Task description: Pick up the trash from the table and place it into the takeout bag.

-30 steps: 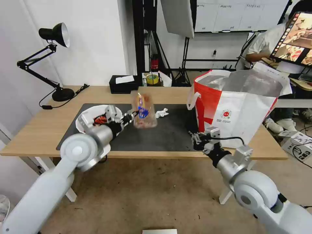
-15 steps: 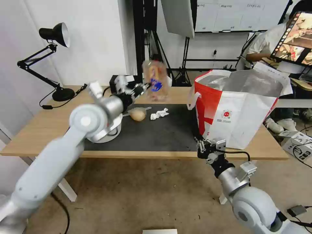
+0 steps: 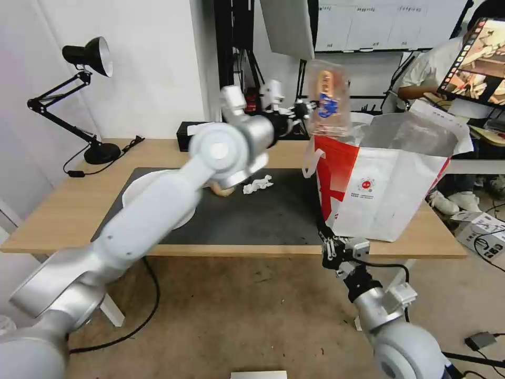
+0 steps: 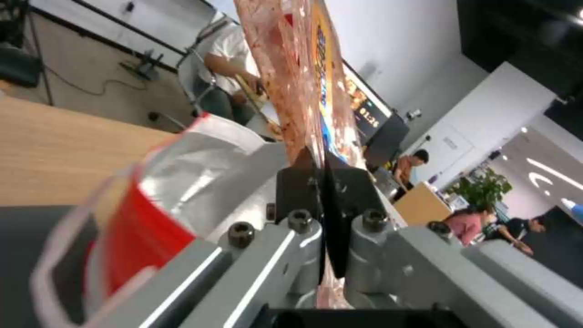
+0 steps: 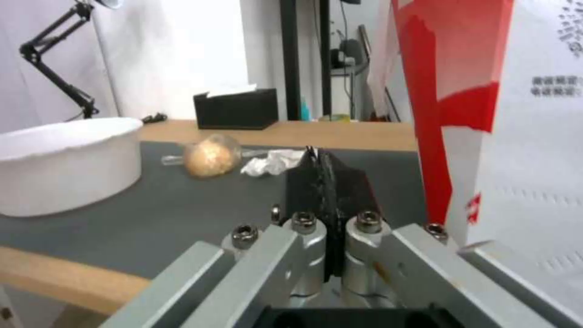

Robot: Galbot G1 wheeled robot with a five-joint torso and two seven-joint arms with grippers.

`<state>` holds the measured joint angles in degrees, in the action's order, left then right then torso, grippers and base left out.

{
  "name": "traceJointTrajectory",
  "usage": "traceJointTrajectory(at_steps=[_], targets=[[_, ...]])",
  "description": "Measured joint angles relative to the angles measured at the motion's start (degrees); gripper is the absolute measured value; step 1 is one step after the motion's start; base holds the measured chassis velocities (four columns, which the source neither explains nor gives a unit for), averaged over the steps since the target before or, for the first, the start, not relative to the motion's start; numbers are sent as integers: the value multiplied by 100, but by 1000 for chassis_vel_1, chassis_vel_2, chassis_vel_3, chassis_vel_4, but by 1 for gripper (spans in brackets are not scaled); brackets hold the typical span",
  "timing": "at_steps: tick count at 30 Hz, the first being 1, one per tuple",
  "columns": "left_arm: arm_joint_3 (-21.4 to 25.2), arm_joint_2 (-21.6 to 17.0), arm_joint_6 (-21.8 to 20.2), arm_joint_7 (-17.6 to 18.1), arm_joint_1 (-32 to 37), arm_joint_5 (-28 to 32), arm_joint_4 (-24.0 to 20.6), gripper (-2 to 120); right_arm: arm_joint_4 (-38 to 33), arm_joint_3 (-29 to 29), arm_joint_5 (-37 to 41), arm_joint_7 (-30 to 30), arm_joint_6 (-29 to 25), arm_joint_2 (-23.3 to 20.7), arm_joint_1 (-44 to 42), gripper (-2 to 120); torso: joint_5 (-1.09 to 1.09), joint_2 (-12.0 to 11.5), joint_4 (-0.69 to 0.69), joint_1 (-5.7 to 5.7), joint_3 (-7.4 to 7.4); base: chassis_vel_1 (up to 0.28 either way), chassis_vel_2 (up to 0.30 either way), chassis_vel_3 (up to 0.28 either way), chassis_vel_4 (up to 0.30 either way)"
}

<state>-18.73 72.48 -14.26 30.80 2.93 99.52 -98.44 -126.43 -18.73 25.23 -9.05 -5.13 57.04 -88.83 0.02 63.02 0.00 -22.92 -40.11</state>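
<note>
I had the left hand (image 3: 304, 109) raised high above the far side of the tabletop (image 3: 63, 210), its fingers (image 4: 304, 182) pressed together on one edge of the clear hinged plastic tray (image 3: 327, 97), which hung upright in the air just over the near-left rim of the takeout bag (image 3: 384, 179). From the left wrist camera I saw the tray (image 4: 298, 82) streaked with reddish food scraps and a blue-and-orange label, with the bag's silver lining and red panel (image 4: 182, 182) below it. The bag stood open at the right end of the tabletop, partly on the dark grey mat (image 3: 263, 216). On the mat lay the crumpled white tissue (image 3: 258, 185) and, just to its left, the small clear bag with the beige lump (image 3: 223, 189), mostly hidden behind my left arm; the white bowl (image 3: 142, 192) sat farther left, also partly covered by the arm. The right wrist camera showed the same three: bowl (image 5: 67, 159), lump bag (image 5: 209, 158) and tissue (image 5: 270, 163). The right hand (image 3: 331, 250) hung low at the front edge of the tabletop near the bag's corner, its black pads (image 5: 325, 191) closed against each other with nothing between them.
</note>
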Motion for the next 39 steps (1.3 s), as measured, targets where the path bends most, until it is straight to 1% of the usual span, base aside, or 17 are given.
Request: traceJointTrajectory(at_steps=[4, 6, 7, 8, 9, 11, 12, 13, 17, 21, 24, 25, 28, 29, 31, 35, 39], targets=[[-65, 323, 9, -5, -73, -122, 250, 0, -59, -120, -278, -11, -82, 172, -259, 0, 0, 0, -1, 0, 0, 0, 0, 0, 0], [-72, 362, 9, -6, -83, -136, 286, 0, -71, -150, -309, -15, -87, 188, -295, 0, 0, 0, -1, 0, 0, 0, 0, 0, 0], [-91, 459, 10, -11, -110, -179, 374, 0, -103, -233, -370, -19, -107, 214, -382, 3, -1, 0, 0, 0, 0, 0, 0, 0, 0], [-109, 539, 11, -16, -135, -215, 445, 0, -141, -310, -410, -17, -128, 219, -475, 8, -1, 0, 0, 0, 0, 0, 0, 0, 0], [-109, 539, 11, -16, -135, -215, 445, 0, -141, -310, -410, -17, -128, 219, -475, 8, -1, 0, 0, 0, 0, 0, 0, 0, 0], [-141, 637, 12, -22, -166, -271, 541, 0, -187, -392, -434, -14, -155, 223, -574, 16, -1, 0, 0, 0, 1, 0, 0, 0, 0], [-199, 724, 73, -43, -203, -374, 658, 0, -222, -445, -439, -13, -168, 227, -626, 24, -1, 0, 0, 1, 1, 0, 0, 0, 0], [-199, 724, 73, -43, -203, -374, 658, 0, -222, -445, -439, -13, -168, 227, -626, 24, -1, 0, 0, 1, 1, 0, 0, 0, 0], [-435, 995, 458, -263, -324, -975, 1138, 0, -286, -497, -449, -13, -176, 295, -693, 42, -1, 1, 1, 0, 0, 0, 0, 0, 0], [-532, 1123, 569, -384, -377, -1252, 1340, 0, -310, -495, -467, -13, -183, 365, -730, 50, -1, 1, 0, 0, 1, 0, 0, 0, 0], [-758, 1263, 672, -564, -436, -1752, 1632, 0, -375, -468, -479, -11, -194, 466, -790, 68, -1, 0, 0, 0, 0, 0, 0, 0, 0], [-758, 1263, 672, -564, -436, -1752, 1632, 0, -375, -468, -479, -11, -194, 466, -790, 68, -1, 0, 0, 0, 0, 0, 0, 0, 0], [-975, 1365, 724, -737, -468, -2298, 1830, 0, -410, -437, -482, -11, -205, 549, -859, 81, -1, 1, 0, 0, 0, 0, 0, 0, 0], [-975, 1365, 724, -737, -468, -2298, 1830, 0, -410, -437, -482, -11, -205, 549, -859, 81, -1, 1, 0, 0, 0, 0, 0, 0, 0], [-1143, 1407, 744, -838, -499, -2556, 1895, 0, -427, -398, -496, -10, -210, 572, -903, 91, -1, 1, 0, 0, 0, 0, 0, 0, 0], [-1300, 1424, 751, -946, -532, -2833, 1962, 0, -443, -370, -510, -9, -213, 579, -927, 99, -1, 1, 0, 0, 1, 0, 0, 0, 0], [-1476, 1395, 698, -1045, -573, -3065, 2026, 0, -464, -373, -511, -9, -215, 580, -940, 100, -1, 0, 0, 0, 0, 0, 0, 0, 0]])
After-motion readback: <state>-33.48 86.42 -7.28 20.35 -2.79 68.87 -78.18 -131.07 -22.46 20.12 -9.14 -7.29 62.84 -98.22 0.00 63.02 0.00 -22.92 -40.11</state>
